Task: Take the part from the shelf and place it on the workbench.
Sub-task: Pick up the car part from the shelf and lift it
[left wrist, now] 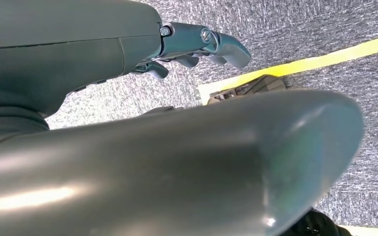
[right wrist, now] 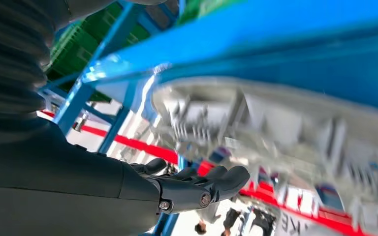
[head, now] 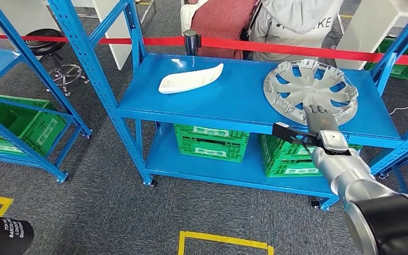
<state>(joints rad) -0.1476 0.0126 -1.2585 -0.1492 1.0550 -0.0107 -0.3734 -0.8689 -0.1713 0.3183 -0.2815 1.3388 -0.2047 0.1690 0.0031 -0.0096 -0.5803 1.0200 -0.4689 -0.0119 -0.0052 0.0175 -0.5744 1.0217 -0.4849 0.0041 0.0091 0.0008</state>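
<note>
Two parts lie on the top level of the blue shelf: a silver hubcap toward the right end and a white curved trim piece toward the left end, well apart from each other. The right hand reaches up over the shelf's front edge, its dark fingers lying against the near rim of the hubcap. They do not grip the rim; in the right wrist view the fingers look stretched out and close together, with the blurred hubcap just beside them and nothing plainly clasped. The hubcap rests flat on the shelf.

On the lower level stand two stacks of green crates, and another green crate sits in the neighbouring rack to the left. Red tape runs behind the shelf, and a person stands beyond it.

The left hand hangs over grey carpet crossed by a yellow line, its fingers loosely curled and holding nothing.
</note>
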